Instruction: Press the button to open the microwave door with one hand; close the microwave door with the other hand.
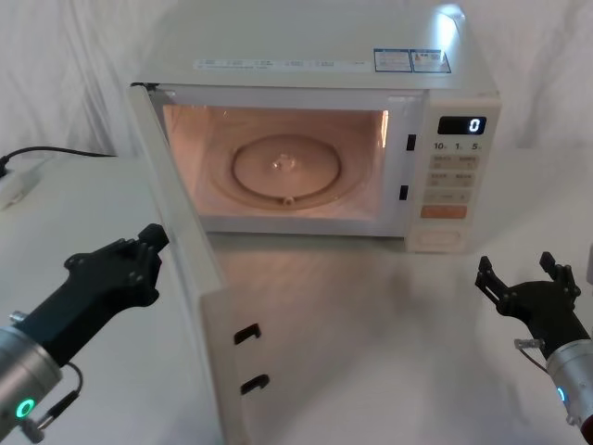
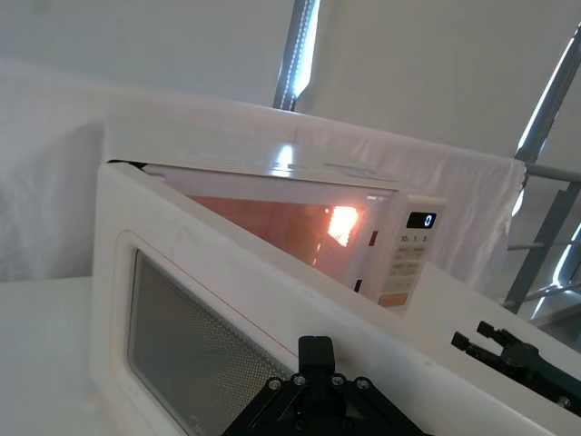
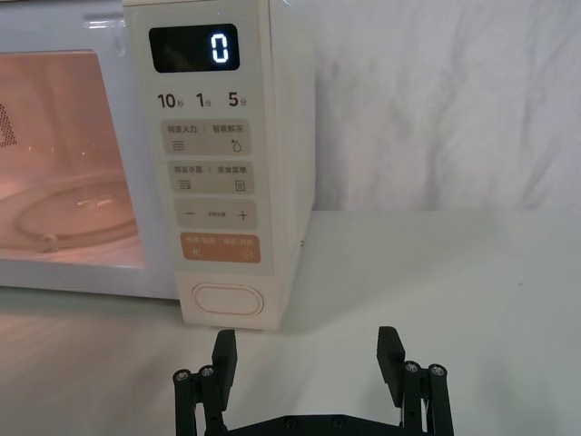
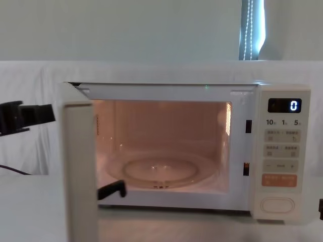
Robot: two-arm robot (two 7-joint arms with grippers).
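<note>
The cream-white microwave (image 1: 320, 51) stands at the back of the table with its cavity lit. The microwave door (image 1: 199, 306) is swung wide open toward the front left, and its windowed outer face (image 2: 200, 354) is close in front of my left wrist camera. My left gripper (image 1: 156, 237) is shut, with its tip at the door's outer face near the top; I cannot tell whether it touches. My right gripper (image 1: 528, 278) hovers open, low in front of the control strip. In the right wrist view its fingers (image 3: 224, 350) sit a little short of the button (image 3: 229, 299).
A glass turntable (image 1: 285, 167) lies inside the cavity. Two latch hooks (image 1: 246, 334) stick out of the door's inner face. An orange button (image 3: 221, 248) sits above the large one, and the display (image 1: 461, 125) reads 0. A white power strip (image 1: 14, 185) and black cable lie far left.
</note>
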